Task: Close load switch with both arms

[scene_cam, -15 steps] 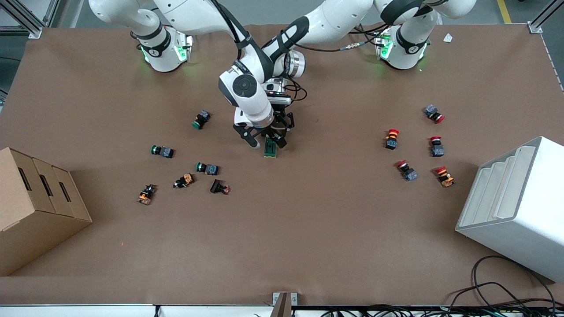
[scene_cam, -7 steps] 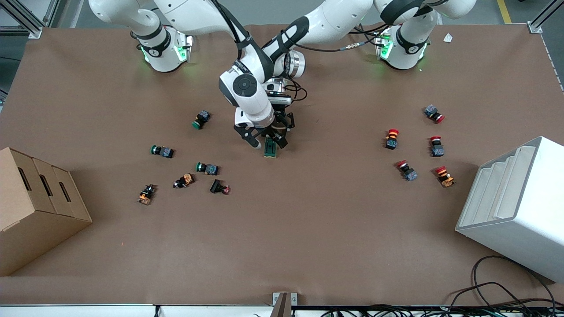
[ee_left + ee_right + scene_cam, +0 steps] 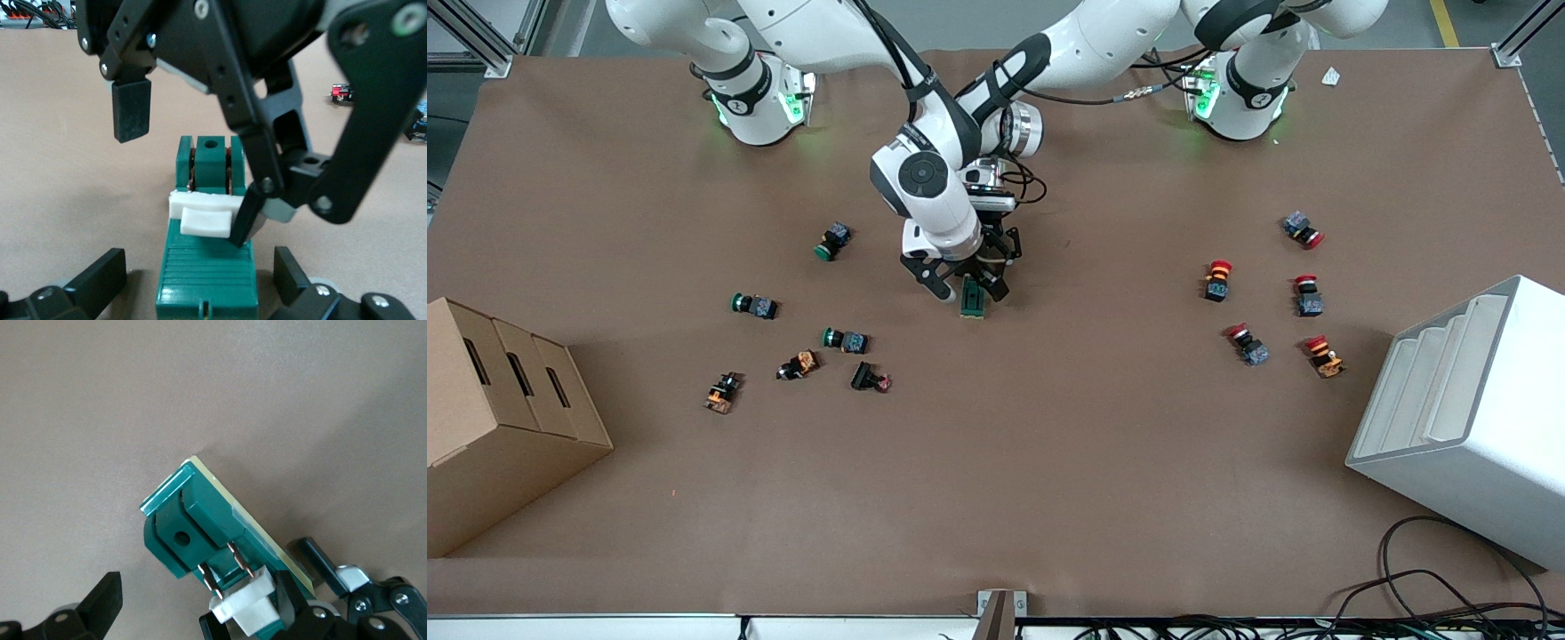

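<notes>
Fingers: front view, both grippers crowd load switch (image 3: 973,300) on counter (image 3: 1049,462) | left wrist: left gripper (image 3: 190,277) open astride switch; right gripper (image 3: 187,173) open, one finger on white lever (image 3: 203,213) | right wrist: risk, off-centre push skids switch.

Two white jointed arms with black bands, green-lit bases, black cables, black screw-studded end effector (image 3: 967,286) linkages

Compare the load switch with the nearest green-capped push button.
The load switch is a green block with white lever; the push button is shorter, round-capped. The left gripper straddles the load switch and the right gripper touches its lever; the push button lies untouched toward the right arm's end. Both rest on the table.
</notes>
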Controlling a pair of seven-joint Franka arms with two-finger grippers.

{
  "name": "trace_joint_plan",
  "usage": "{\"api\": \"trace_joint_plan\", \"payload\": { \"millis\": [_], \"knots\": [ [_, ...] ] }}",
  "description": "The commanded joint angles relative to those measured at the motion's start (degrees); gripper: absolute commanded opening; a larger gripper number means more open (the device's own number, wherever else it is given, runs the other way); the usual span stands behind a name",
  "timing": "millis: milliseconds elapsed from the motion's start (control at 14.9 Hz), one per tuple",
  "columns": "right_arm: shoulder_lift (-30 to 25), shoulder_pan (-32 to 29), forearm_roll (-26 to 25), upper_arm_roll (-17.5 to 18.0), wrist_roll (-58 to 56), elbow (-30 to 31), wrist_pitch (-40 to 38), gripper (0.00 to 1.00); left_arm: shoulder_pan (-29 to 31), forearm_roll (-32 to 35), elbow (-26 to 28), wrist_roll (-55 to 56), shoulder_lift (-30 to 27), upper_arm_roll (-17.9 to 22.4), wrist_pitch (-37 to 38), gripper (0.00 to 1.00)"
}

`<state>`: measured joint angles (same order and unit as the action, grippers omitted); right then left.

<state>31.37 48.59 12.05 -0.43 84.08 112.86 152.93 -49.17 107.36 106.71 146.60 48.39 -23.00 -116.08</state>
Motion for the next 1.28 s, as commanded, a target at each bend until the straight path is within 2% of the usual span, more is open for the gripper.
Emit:
{"api": "trace_joint_plan", "payload": {
  "millis": [0,202,673,1212],
  "knots": [
    [4.76,-0.6,0.79,-0.45,-1.55,-6.86,2.03,1.0,-0.75,-0.92,-1.68,0.88,1.18,0.42,-0.73,0.98],
    [4.76,-1.65,0.79,-0.36,-1.99,-10.11,-4.2,1.0,-0.75,-0.92,-1.85,0.79,1.18,0.42,-0.73,0.98],
    [4.58,-3.85,0.96,-0.36,-2.78,-14.69,-10.63,1.0,-0.75,-0.92,-2.03,0.53,1.18,0.42,-0.73,0.98],
    [5.11,-4.03,0.96,-0.45,-4.01,-15.04,-10.28,1.0,-0.75,-0.92,-1.94,0.61,1.27,0.42,-0.73,0.98]
  ]
}}
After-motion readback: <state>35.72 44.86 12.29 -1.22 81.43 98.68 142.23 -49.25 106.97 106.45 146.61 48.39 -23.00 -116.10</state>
